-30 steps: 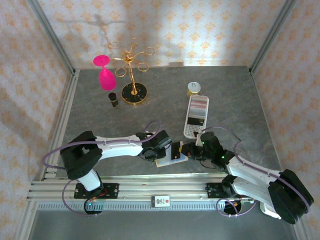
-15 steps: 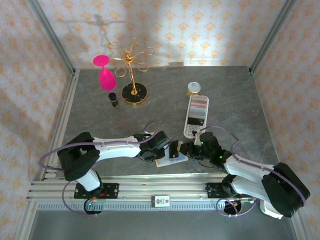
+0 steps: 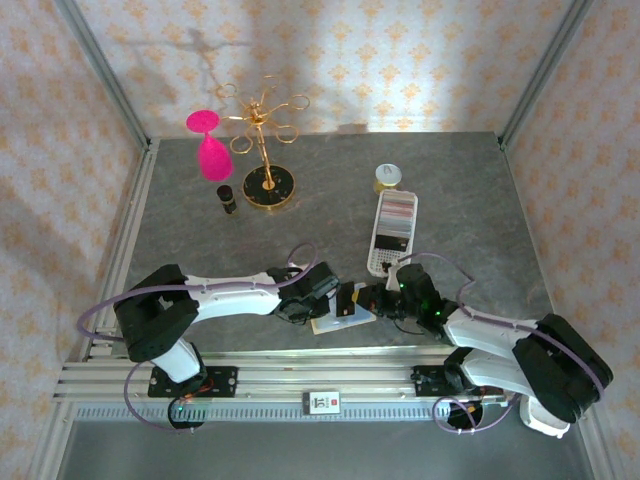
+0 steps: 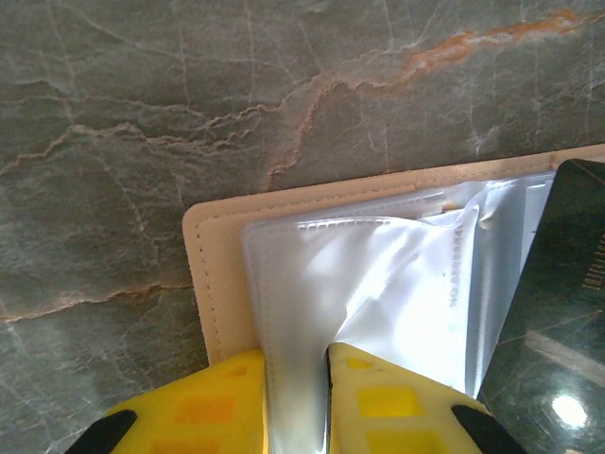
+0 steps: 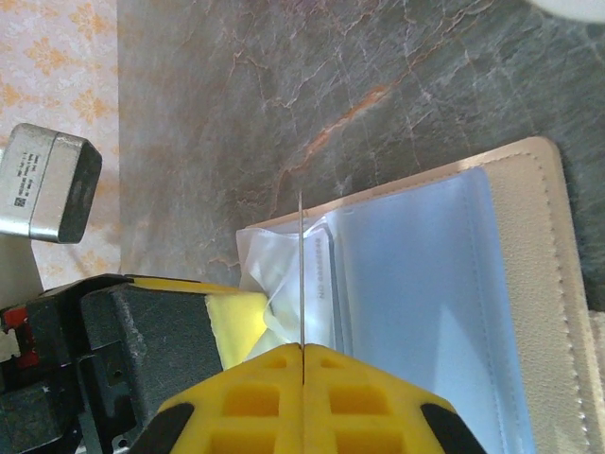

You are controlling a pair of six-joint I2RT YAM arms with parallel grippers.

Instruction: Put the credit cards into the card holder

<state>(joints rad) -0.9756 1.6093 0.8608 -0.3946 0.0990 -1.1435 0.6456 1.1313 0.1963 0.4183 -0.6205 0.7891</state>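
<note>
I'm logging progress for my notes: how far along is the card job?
Done: the wallet lies open on the table, and the left hand pinches a clear sleeve up. In hand: the right hand grips a dark card edge-on, aimed at that sleeve. Left: sliding it in; no card is visibly seated, and the white tray seems to hold more.

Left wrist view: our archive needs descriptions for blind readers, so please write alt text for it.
The yellow left tool pinches a clear sleeve of the open beige card holder, which lies on a grey marble table. A dark card overlaps the holder's right side.
</note>
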